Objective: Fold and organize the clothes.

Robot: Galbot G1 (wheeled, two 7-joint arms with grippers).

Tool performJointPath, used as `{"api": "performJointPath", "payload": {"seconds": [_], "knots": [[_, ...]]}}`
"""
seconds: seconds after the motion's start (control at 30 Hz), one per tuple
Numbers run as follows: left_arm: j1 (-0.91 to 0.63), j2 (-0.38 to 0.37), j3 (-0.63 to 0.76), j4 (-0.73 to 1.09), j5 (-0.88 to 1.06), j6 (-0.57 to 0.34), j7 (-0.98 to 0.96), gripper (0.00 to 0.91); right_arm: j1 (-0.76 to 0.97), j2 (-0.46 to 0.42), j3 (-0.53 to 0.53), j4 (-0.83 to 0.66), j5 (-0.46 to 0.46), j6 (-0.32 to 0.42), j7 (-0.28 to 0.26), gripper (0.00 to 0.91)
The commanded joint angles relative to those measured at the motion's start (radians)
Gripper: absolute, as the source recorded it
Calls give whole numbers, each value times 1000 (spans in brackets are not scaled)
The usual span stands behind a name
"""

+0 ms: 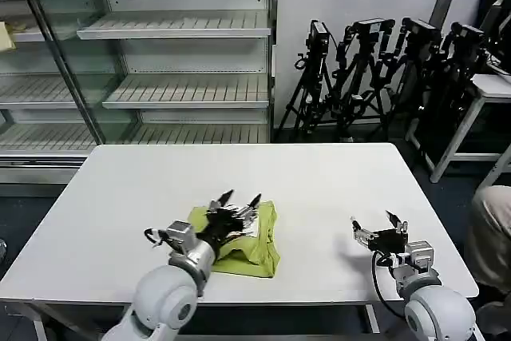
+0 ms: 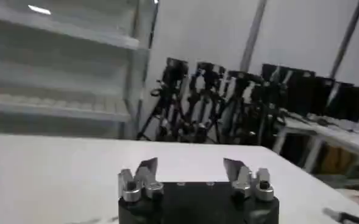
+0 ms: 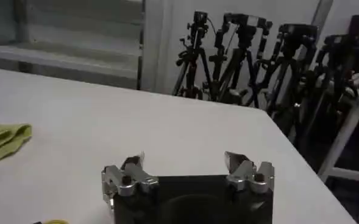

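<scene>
Low in the centre of the head view, the lime T-shirt [image 1: 254, 247] lies on the white table [image 1: 319, 181] as a small, thick bundle with a fairly square outline. Its layers look stacked on one another and no sleeve or collar spreads out, so I judge the folding to be nearly or wholly done; its edges are a little lumpy, and what may be left is tidying or placing the bundle.

Just above and slightly left of the bundle, the left gripper [image 1: 239, 198] hovers over the shirt's upper-left part, its two dark fingers [image 1: 227, 196] apart and holding nothing. Whether they touch the fabric I cannot tell. Seen from its own wrist camera, the left gripper [image 2: 190, 165] shows the same wide gap, with bare table beyond.

Lower right in the head view, the right gripper [image 1: 374, 220] waits well apart from the shirt, fingers spread and empty. At the left edge of the right wrist view, a corner of the green fabric [image 3: 2, 141] lies flat on the table.

Apart from the shirt, the table carries nothing visible. Behind it, upper left, stands a glass-fronted shelving unit [image 1: 176, 61] with bare white shelves; upper right, a cluster of black tripods [image 1: 375, 77] leans against a pale wall beside another white table [image 1: 487, 93].
</scene>
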Motion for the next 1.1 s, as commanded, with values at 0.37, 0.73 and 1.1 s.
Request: {"api": "performJointPath", "payload": {"seconds": [0.37,0.73,1.1], "knots": [[251,-2,-263,47,42,28,-2,907,16,24,-10,14,-7,-6,2,907],[196,-33,-201,125,45,14,7,907,10,29,-14,13,-7,-3,0,907],[176,-43,-186,160,3,-24,3,20,32,26,-41,12,4,-12,-1,907]]}}
